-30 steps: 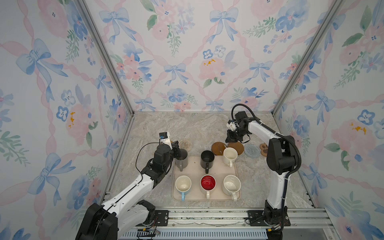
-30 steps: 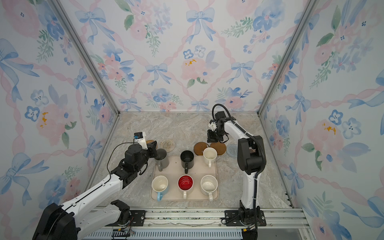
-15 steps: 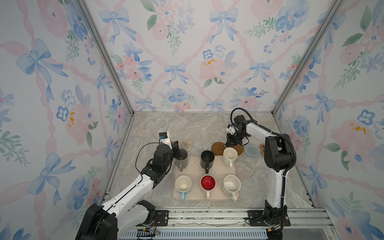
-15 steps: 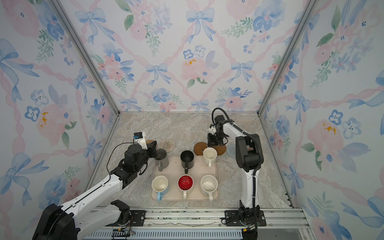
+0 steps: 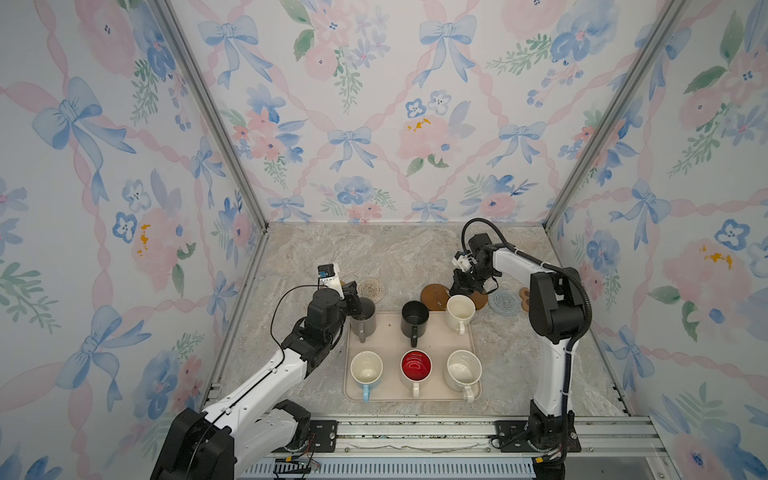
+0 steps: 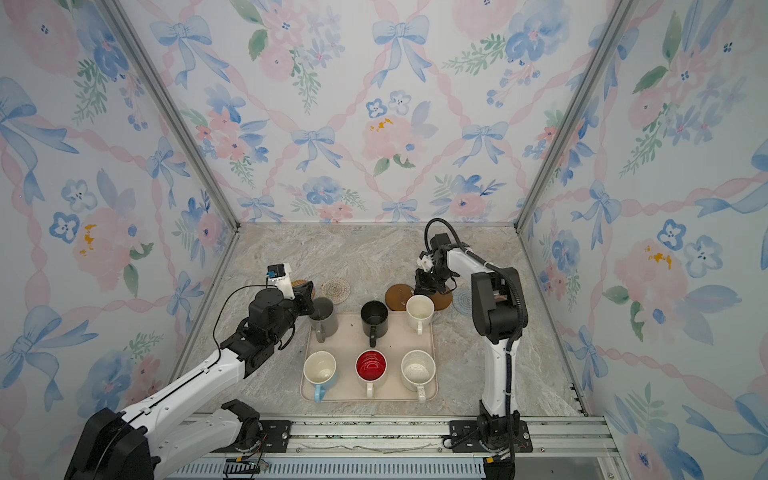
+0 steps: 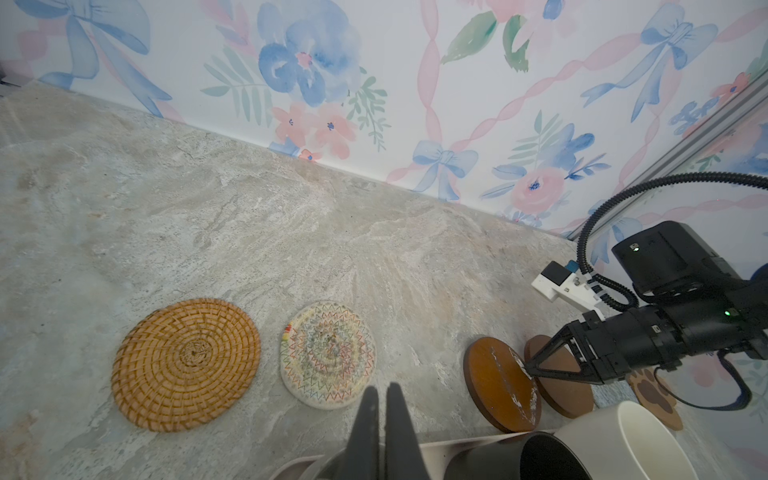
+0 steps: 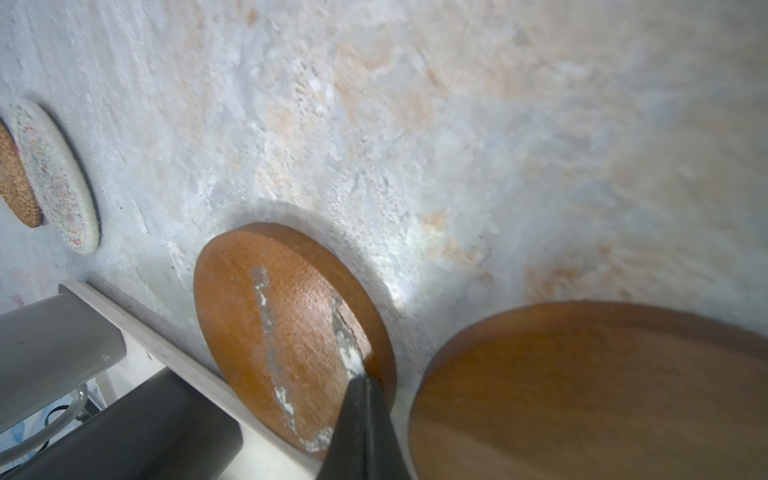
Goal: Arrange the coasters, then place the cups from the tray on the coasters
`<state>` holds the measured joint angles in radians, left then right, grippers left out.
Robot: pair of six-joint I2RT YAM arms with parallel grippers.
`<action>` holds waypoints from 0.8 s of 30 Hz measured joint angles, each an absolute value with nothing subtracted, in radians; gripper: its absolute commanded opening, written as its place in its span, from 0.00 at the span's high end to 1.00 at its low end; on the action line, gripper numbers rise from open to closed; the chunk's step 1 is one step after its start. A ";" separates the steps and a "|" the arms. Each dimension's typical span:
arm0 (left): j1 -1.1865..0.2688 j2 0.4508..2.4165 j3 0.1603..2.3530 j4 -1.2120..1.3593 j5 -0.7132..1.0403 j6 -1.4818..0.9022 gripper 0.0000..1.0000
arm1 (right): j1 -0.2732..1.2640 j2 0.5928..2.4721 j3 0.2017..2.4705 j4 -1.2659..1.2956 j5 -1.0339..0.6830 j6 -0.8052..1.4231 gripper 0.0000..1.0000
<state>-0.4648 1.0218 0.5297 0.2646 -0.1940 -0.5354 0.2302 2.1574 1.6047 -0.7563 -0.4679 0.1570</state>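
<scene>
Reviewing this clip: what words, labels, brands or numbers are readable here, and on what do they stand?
No text can be read in any view.
A small pale sticker on the right gripper housing: too small to read.
The cups, coasters and tray carry no print; the paw-shaped coaster shows only a paw motif.

No text, label, brand, number or sign can be read in any view; no marking on any surface resolves into letters or digits.
</scene>
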 measured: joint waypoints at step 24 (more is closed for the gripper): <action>-0.464 1.010 0.529 0.265 -0.205 -0.535 1.00 | 0.341 2.279 1.771 -0.739 -0.555 0.221 1.00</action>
<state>-0.4641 1.0096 0.5293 0.2646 -0.2050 -0.5350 0.3408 2.2787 1.7714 -0.7391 -0.5549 0.2211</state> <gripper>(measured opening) 0.050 0.045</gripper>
